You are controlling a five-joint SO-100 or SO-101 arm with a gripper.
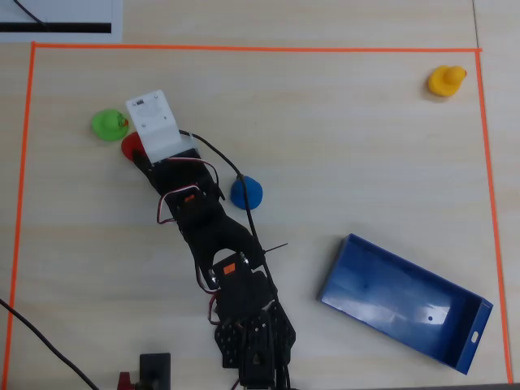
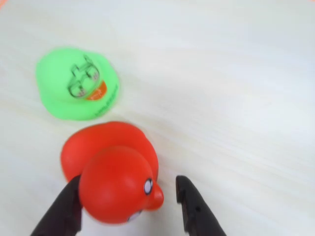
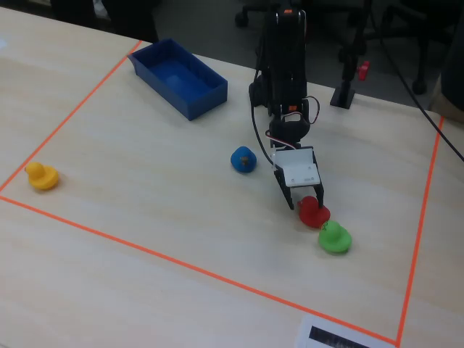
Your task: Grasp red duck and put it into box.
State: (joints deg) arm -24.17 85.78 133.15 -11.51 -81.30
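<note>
The red duck [image 2: 115,172] sits on the table between my two black fingers, its beak pointing right in the wrist view. My gripper [image 2: 128,181] is open around it: the left finger [image 2: 64,209] is against the duck's head, and the right finger [image 2: 192,206] stands a little apart from the beak. In the overhead view only a red edge of the duck [image 1: 127,146] shows beside the gripper [image 1: 136,156]. In the fixed view the duck [image 3: 314,212] is under the gripper [image 3: 307,206]. The blue box [image 1: 382,284] lies at the lower right, also seen far left in the fixed view [image 3: 177,76].
A green duck [image 2: 76,83] sits just beyond the red one, nearly touching it [image 1: 108,124]. A blue duck [image 1: 245,192] lies beside the arm. A yellow duck [image 1: 446,80] is in the far corner. Orange tape [image 1: 244,48] frames the table area.
</note>
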